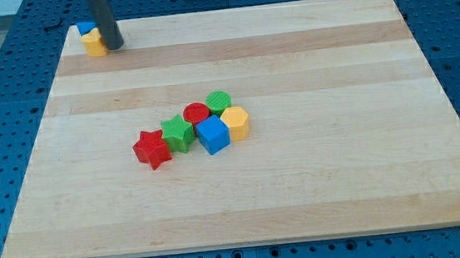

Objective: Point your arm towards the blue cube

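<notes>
The blue cube (213, 135) lies near the middle of the wooden board (343, 177), in a tight cluster of blocks. My tip (114, 45) is at the board's top left corner, far up and left of the blue cube. The rod (101, 15) rises from it out of the view's top. Right beside the tip on its left sit a yellow block (93, 44) and a small blue block (85, 28) behind it, partly hidden.
Around the blue cube: a yellow hexagonal block (235, 123) touching its right, a red cylinder (197, 113) and a green cylinder (218, 101) above it, a green star (179, 133) on its left, a red star (151, 148) further left.
</notes>
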`<state>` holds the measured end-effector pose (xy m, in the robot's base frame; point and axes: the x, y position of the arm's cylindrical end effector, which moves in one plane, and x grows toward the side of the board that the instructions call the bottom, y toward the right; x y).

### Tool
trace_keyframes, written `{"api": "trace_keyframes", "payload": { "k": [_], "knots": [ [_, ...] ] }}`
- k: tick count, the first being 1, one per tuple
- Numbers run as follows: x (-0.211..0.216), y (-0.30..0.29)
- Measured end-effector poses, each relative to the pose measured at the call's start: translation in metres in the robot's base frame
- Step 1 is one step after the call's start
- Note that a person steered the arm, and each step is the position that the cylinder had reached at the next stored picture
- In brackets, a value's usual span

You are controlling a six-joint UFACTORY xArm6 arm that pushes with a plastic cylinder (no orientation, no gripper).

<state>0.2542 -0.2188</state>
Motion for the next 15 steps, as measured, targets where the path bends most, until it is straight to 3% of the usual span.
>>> {"api": "trace_keyframes", "payload": {
  "k": [2,4,6,8,10,11,15],
  "knots": [
    [0.008,0.007],
    [0.041,0.146],
    [0.130,0.304],
    [0.153,0.341],
    [0.224,0.395],
    [0.241,0.359],
    [0.237,0.206]
  ]
}}
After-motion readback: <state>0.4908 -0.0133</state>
